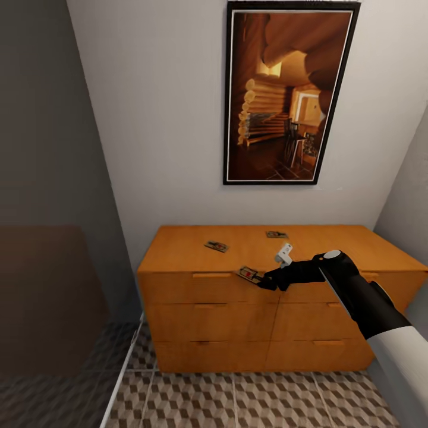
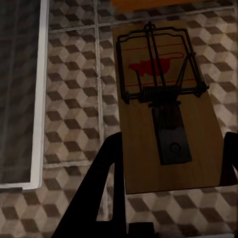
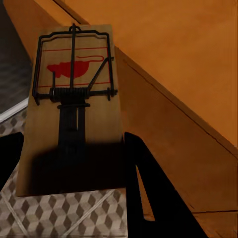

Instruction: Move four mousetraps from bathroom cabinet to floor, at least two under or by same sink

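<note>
Standing against the white wall, the cabinet point(image 1: 267, 297) carries two mousetraps on its flat top: one at left point(image 1: 217, 245), another further back point(image 1: 276, 235). A third trap point(image 1: 249, 274) juts past the top's front edge, pinched by the right fingers point(image 1: 268, 282), whose black arm reaches in from the right. In the right wrist view that trap point(image 3: 74, 109) shows a red mouse print and red lines, no readable writing. In the left wrist view the left fingers point(image 2: 106, 193) clasp a fourth trap point(image 2: 166, 106) with the same red print, above the cube-patterned floor point(image 2: 69, 99). A framed picture point(image 1: 289, 92) hangs above.
</note>
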Motion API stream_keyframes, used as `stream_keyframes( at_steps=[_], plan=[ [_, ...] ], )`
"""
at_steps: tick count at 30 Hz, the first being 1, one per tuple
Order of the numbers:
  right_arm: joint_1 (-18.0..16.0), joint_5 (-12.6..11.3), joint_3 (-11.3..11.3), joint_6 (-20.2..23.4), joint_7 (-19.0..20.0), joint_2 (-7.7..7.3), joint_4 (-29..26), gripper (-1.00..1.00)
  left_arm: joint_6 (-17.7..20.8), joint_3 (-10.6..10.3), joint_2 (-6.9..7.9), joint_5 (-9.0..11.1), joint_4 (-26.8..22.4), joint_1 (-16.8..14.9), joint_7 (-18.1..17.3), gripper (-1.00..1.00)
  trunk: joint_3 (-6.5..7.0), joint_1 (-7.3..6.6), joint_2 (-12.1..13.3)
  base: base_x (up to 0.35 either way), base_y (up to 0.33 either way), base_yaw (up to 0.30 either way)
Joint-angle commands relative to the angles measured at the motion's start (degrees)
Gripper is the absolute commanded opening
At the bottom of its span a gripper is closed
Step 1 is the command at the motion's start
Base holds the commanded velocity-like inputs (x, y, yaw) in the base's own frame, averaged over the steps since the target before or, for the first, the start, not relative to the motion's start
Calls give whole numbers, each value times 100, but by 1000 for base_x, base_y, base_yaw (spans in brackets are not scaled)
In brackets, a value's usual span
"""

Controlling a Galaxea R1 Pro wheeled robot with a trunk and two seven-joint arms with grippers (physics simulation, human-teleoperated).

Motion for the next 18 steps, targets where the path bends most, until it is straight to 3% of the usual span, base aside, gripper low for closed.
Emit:
stream_keyframes(
  at_steps=[1, 18],
  plan=[
    [-5, 32, 4, 34, 27, -2, -7, -100, -31, -50, -2, -11, 21, -8, 52, -100, -6, -4, -4, -336, 3, 0],
    [-5, 35, 12, 30, 21, -2, -7, -100, -32, -50, -3, -11, 21, -6, 52, -100, -6, -4, -4, -339, 0, 0]
  ],
)
